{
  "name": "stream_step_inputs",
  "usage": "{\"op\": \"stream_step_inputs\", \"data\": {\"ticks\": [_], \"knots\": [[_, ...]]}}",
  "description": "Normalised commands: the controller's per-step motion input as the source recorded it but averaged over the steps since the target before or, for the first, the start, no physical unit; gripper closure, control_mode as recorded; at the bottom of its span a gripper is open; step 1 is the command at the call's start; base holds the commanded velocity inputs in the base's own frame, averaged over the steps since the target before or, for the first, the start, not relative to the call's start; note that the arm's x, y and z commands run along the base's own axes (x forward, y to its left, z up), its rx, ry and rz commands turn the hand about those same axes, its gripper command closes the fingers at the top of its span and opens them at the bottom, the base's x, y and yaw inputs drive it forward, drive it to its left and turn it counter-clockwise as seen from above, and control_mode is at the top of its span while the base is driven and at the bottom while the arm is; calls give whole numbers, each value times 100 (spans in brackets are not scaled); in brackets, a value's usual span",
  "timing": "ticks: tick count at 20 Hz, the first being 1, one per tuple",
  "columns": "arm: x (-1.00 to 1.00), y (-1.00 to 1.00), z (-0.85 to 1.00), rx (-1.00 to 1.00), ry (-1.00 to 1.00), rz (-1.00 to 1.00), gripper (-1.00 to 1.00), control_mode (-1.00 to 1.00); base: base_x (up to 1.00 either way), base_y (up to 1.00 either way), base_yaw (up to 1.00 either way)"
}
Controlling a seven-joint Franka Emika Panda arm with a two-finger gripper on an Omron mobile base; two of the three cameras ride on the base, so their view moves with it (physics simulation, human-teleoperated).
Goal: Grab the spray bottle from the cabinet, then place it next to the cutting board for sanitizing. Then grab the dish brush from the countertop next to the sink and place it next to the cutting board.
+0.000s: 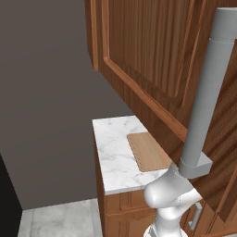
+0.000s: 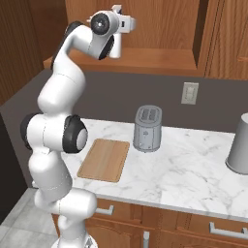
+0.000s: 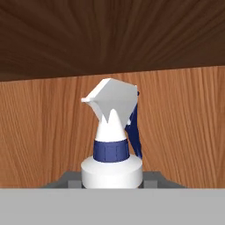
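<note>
Gripper (image 3: 112, 181) up inside the cabinet (image 2: 145, 58), jaws closed around the upright spray bottle (image 3: 112, 145) (cutting board (image 2: 104, 159) below).

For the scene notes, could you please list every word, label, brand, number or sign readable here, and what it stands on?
None can be read.
Spray bottle: plain white head, dark blue collar, no label showing.
Toaster: no brand or markings legible.
Wall switch plate: blank.
Cutting board: bare wood, no text.
Grey container at the right edge: no lettering visible.
</note>
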Motion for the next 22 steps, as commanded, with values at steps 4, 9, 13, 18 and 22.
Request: {"op": "stream_step_inputs", "data": {"ticks": [4, 9, 13, 18, 22], "knots": [[-44, 1, 0, 0, -1, 0, 100, -100, 0, 0, 0], [-63, 0, 0, 0, -2, 0, 100, -100, 0, 0, 0], [-72, 0, 0, 0, -6, 0, 100, -100, 0, 0, 0], [-90, 0, -2, 0, -8, 0, 100, -100, 0, 0, 0], [-100, -2, -12, 0, 0, 3, 100, -100, 0, 0, 0]]}}
